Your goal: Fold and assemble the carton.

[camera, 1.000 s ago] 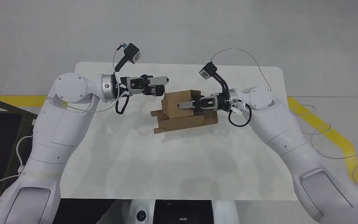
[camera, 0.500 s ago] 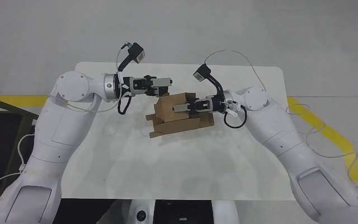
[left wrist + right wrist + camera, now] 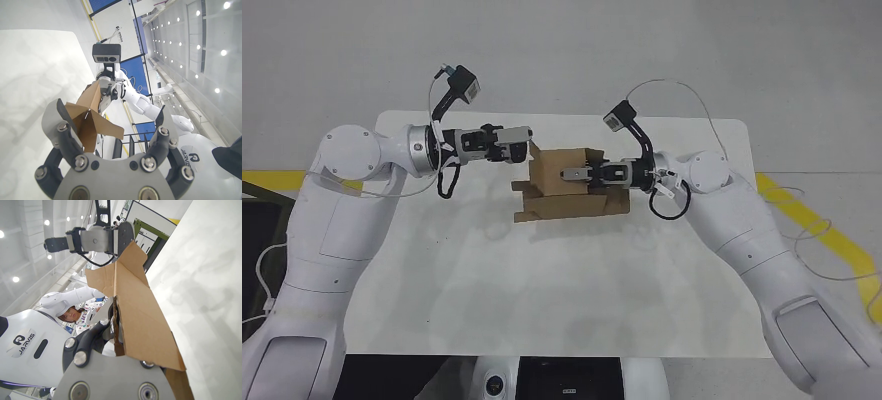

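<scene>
The brown carton (image 3: 554,178), half-formed with its flaps splayed, has the white table (image 3: 542,300) beneath it; whether it rests there or hangs just clear I cannot tell. The left gripper (image 3: 525,146) is at the carton's end on the robot's left. Its fingers (image 3: 63,113) are spread wide, one pad touching a loose flap and the other apart from the cardboard. The right gripper (image 3: 577,176) lies across the carton's top from the opposite end, clamped on the roughly level upper panel, one finger (image 3: 99,315) pressed against that panel's face
</scene>
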Robot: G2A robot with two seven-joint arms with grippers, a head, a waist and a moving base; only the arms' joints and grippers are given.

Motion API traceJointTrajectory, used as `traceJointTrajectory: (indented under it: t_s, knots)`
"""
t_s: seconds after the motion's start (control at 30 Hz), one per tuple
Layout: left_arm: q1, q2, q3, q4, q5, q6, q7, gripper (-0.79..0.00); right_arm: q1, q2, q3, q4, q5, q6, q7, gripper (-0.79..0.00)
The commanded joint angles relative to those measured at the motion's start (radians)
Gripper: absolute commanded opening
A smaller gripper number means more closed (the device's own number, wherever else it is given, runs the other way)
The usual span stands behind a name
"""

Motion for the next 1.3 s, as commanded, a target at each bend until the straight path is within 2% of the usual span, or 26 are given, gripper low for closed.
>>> traceJointTrajectory:
  t_s: [0.0, 0.2, 0.53, 0.93, 1.27]
  knots:
    - [0.010, 0.002, -0.002, -0.014, -0.001, 0.001, -0.004, 0.000, 0.005, -0.004, 0.004, 0.012, 0.002, -0.002, -0.010, -0.785]
    - [0.032, 0.002, 0.018, -0.040, 0.008, 0.008, -0.010, 0.000, 0.019, -0.017, 0.017, 0.032, -0.004, 0.003, -0.070, -0.785]
    - [0.023, -0.004, 0.046, -0.033, -0.017, 0.009, -0.020, 0.000, 0.032, -0.025, 0.051, 0.067, -0.045, 0.006, -0.136, -0.785]
    - [0.025, -0.007, 0.071, -0.068, -0.030, 0.016, -0.030, 0.000, 0.032, -0.039, 0.066, 0.054, -0.114, 0.011, -0.216, -0.785]
    - [0.007, -0.015, 0.100, -0.038, -0.022, 0.015, -0.019, 0.000, 0.020, -0.050, 0.078, 0.019, -0.137, 0.013, -0.246, -0.785]
